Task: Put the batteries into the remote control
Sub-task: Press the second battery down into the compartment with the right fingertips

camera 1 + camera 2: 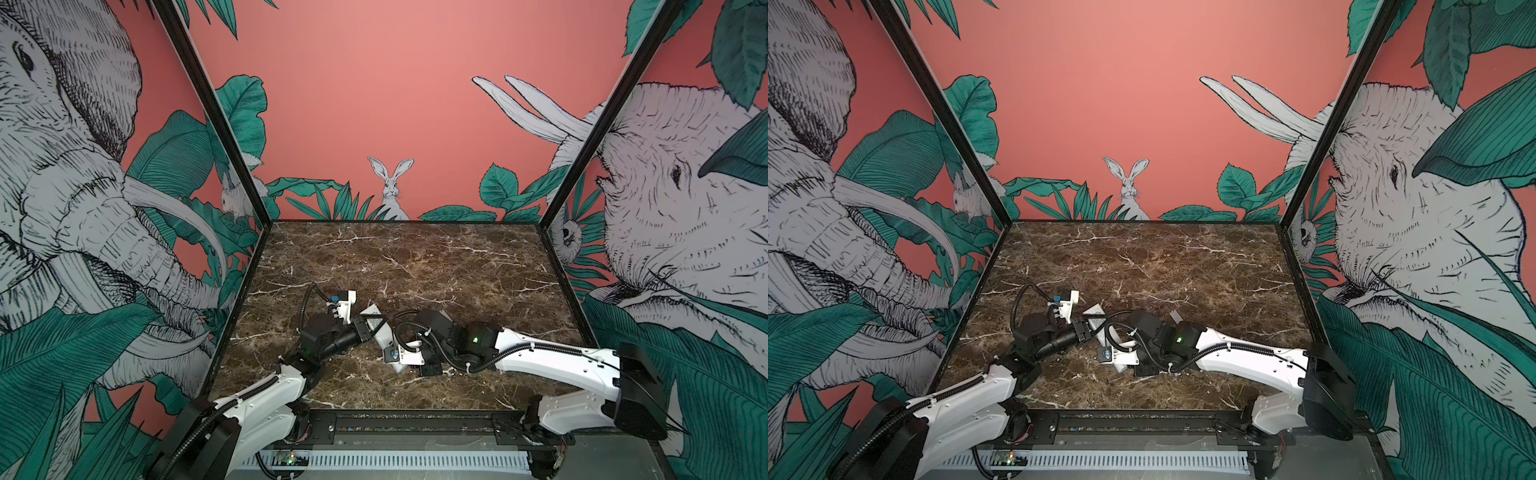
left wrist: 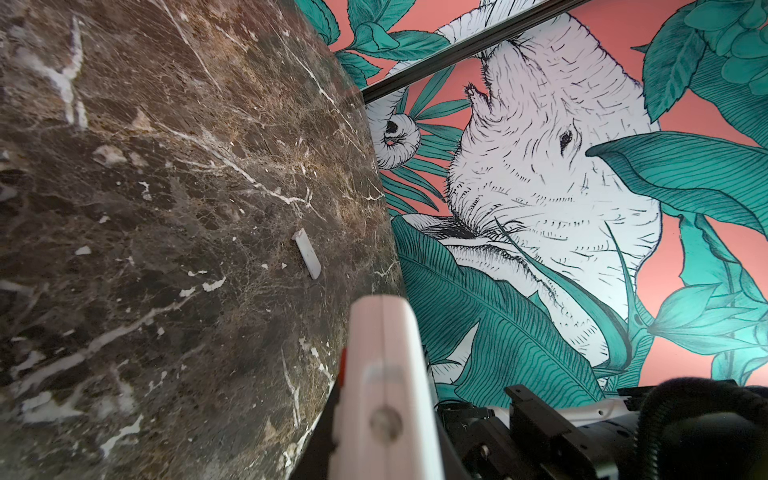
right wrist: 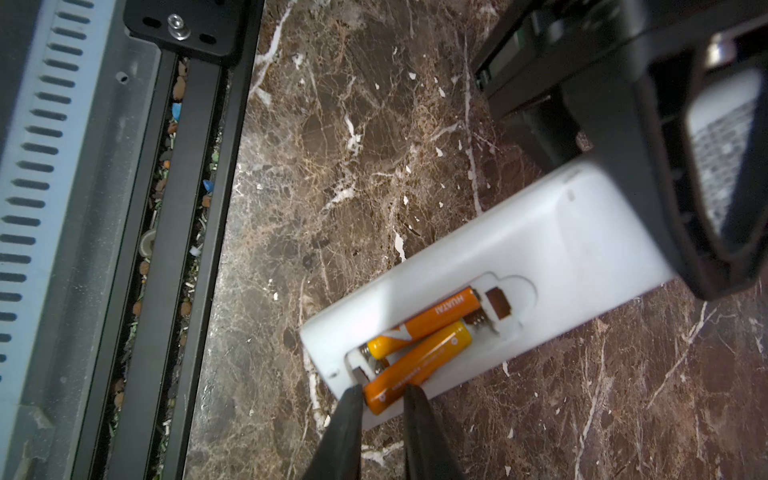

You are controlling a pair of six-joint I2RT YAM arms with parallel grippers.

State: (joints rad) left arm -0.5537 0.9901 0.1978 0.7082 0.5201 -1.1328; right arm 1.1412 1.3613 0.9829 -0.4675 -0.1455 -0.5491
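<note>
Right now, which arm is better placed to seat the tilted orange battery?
Right. The right gripper pinches the end of the tilted orange cylindrical battery in the open compartment of the long white plastic remote control, while the left gripper is shut on the remote's far end, steadying it.

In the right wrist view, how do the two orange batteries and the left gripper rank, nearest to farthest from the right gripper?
1. The tilted battery, its end inside the right gripper.
2. The seated battery, just beyond, flat inside the remote control.
3. The left gripper, clamping the remote control's far end.
</note>
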